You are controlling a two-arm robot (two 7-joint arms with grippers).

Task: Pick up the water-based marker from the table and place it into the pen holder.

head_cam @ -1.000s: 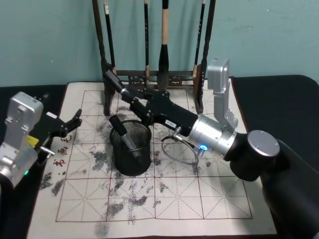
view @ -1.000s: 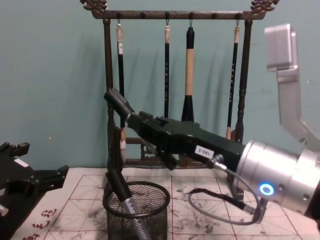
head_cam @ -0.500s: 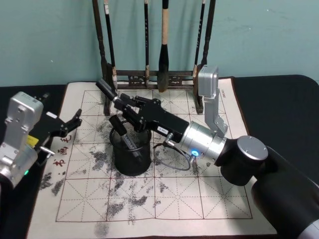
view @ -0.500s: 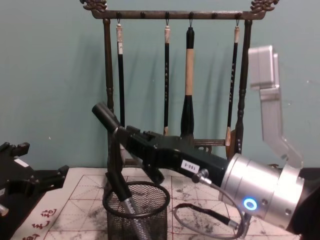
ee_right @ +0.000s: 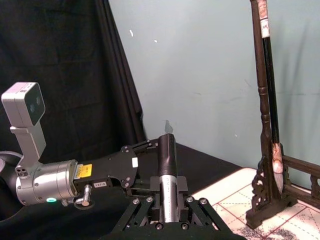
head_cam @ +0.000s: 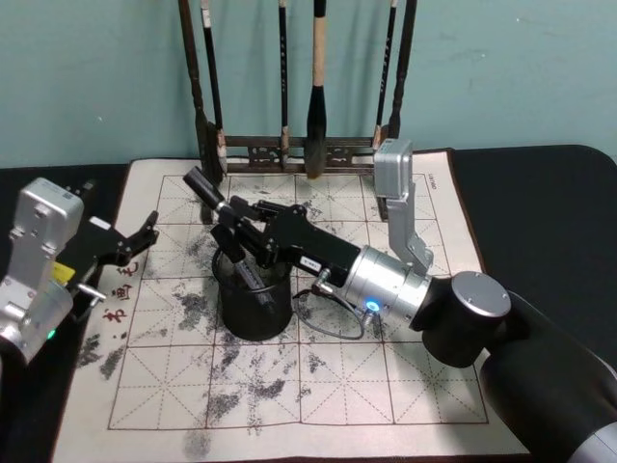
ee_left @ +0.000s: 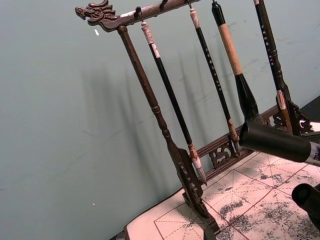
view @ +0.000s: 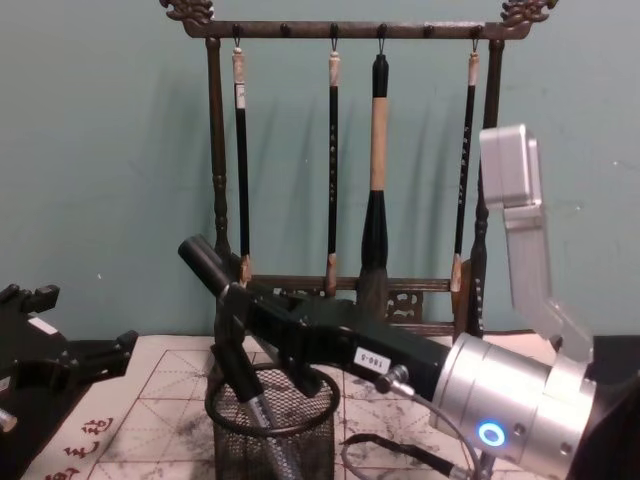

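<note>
My right gripper point(head_cam: 241, 224) is shut on the water-based marker point(head_cam: 204, 187), a pen with a black cap and silver barrel. It holds the marker tilted, cap up, just above the far rim of the pen holder point(head_cam: 253, 313), a round black mesh cup point(view: 272, 425). The marker point(view: 203, 263) points up and to the left; the right wrist view shows the marker point(ee_right: 167, 170) clamped between the jaws. Another dark pen point(head_cam: 239, 262) leans inside the cup. My left gripper point(head_cam: 135, 241) rests open at the mat's left edge.
A tall dark wooden brush rack point(view: 350, 30) with several hanging brushes stands behind the cup. An ink-stained gridded mat point(head_cam: 386, 386) covers the table. A grey cable loop point(head_cam: 328, 311) hangs under my right wrist, right of the cup.
My right gripper has carried the marker left, nearer and lower. The left arm has not moved.
</note>
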